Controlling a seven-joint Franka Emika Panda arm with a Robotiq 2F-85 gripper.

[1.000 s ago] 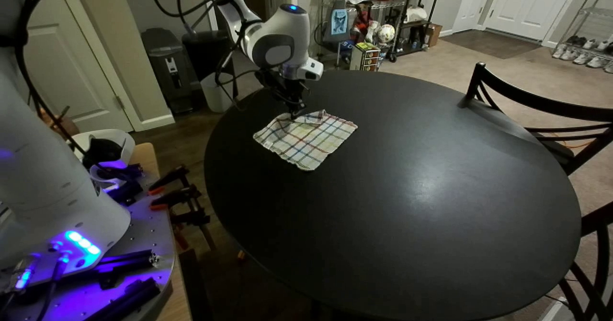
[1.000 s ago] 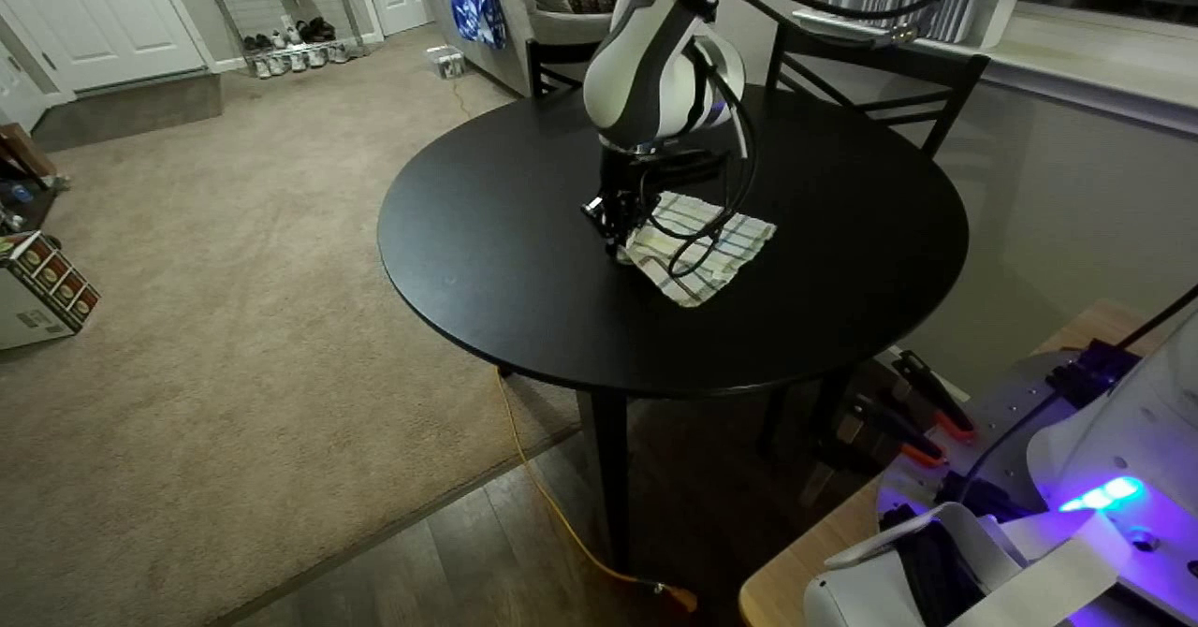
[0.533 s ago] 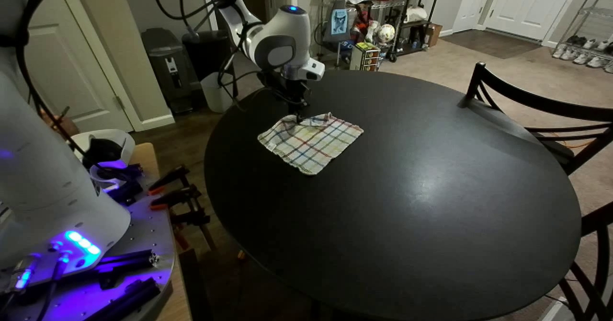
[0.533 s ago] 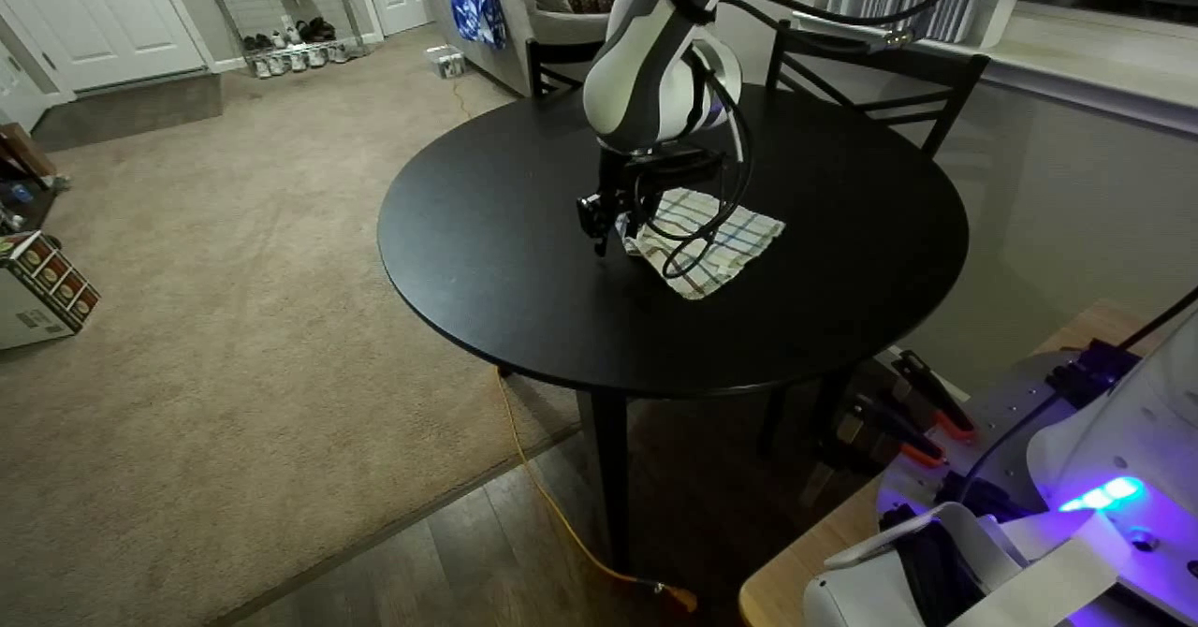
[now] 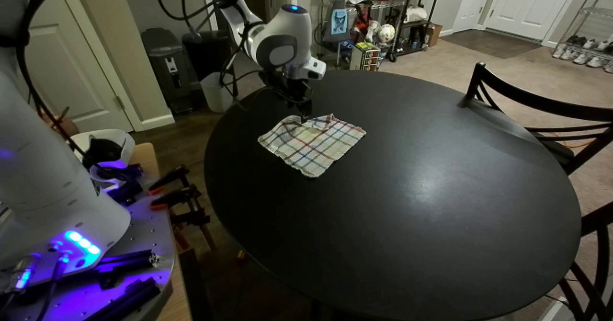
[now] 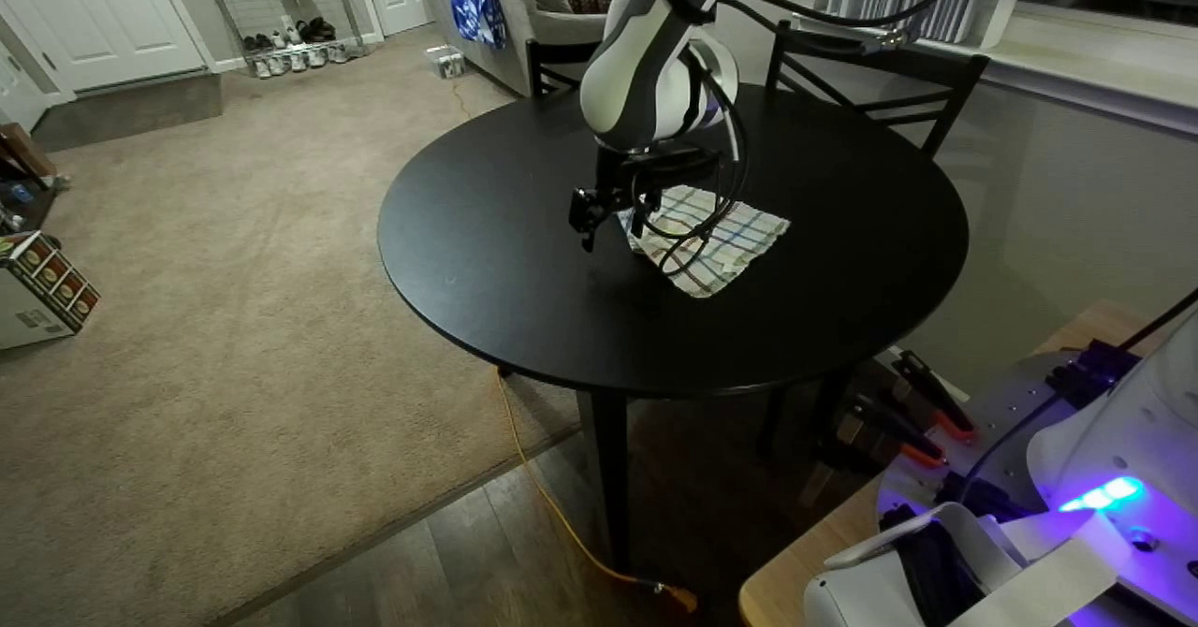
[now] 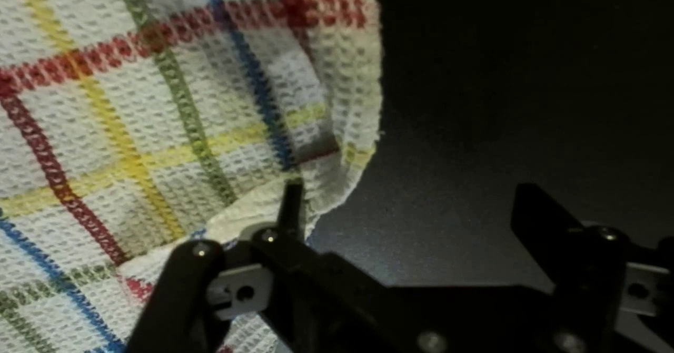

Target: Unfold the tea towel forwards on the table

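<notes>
One white bin (image 5: 215,95), inside hidden, stands near the table (image 5: 421,220), the hand (image 7: 410,186) spread wide at the tea towel (image 5: 312,147)

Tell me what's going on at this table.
A robot arm is partway through unfolding a checked tea towel on a round black table. Most of the towel lies spread, but an edge by the tool is rumpled and partly folded over. The tool's jaws stand wide apart, so it isn't gripping the towel; one is at the towel's edge, but I can't tell whether it touches.
</notes>
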